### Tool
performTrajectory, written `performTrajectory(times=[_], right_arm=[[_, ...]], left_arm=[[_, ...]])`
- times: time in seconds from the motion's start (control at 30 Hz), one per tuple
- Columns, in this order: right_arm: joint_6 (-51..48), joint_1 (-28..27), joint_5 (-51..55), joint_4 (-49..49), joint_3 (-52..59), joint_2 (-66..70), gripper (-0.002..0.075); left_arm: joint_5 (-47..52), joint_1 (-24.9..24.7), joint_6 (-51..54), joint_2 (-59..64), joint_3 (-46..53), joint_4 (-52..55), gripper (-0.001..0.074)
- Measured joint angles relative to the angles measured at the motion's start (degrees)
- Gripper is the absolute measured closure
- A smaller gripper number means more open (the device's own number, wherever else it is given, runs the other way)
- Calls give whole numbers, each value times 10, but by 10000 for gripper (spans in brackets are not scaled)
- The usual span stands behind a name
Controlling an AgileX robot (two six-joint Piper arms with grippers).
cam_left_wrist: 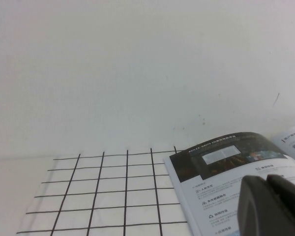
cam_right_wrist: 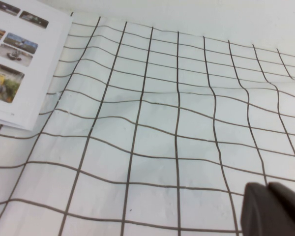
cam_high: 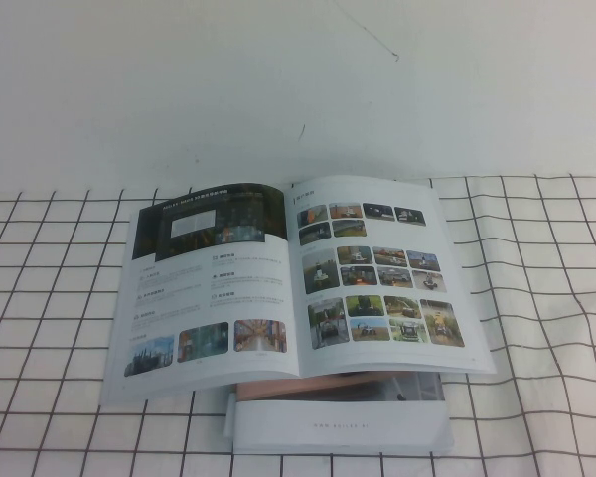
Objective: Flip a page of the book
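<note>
The book [cam_high: 293, 283] lies open on the checked cloth, resting on a closed booklet. Its right-hand page [cam_high: 377, 273] shows rows of small colour photos of vehicles. The left-hand sheet [cam_high: 214, 283] has a dark banner photo on top. Neither arm shows in the high view. In the left wrist view my left gripper [cam_left_wrist: 266, 184] is shut and empty, short of the banner sheet [cam_left_wrist: 221, 172]. In the right wrist view my right gripper [cam_right_wrist: 267, 189] is shut and empty over the cloth, well away from the page's outer corner [cam_right_wrist: 19, 59].
A white cloth with a black grid [cam_high: 546, 298] covers the table and wrinkles to the right of the book [cam_right_wrist: 152, 123]. A plain white wall [cam_high: 278, 79] rises behind the table.
</note>
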Motion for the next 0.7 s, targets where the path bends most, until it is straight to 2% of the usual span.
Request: performTrajectory(times=[0.23, 0.37, 0.53, 0.7], right_arm=[[0, 0, -50, 0, 0, 0, 728], [0, 0, -154, 0, 0, 0, 728], [4, 0, -320, 0, 0, 0, 728], [54, 0, -452, 1, 0, 0, 728]], left_arm=[[-18, 0, -53, 0, 0, -1, 738], [-79, 0, -97, 0, 0, -6, 738], [-205, 0, -148, 0, 0, -9, 738], [-280, 0, -161, -1, 0, -10, 738]])
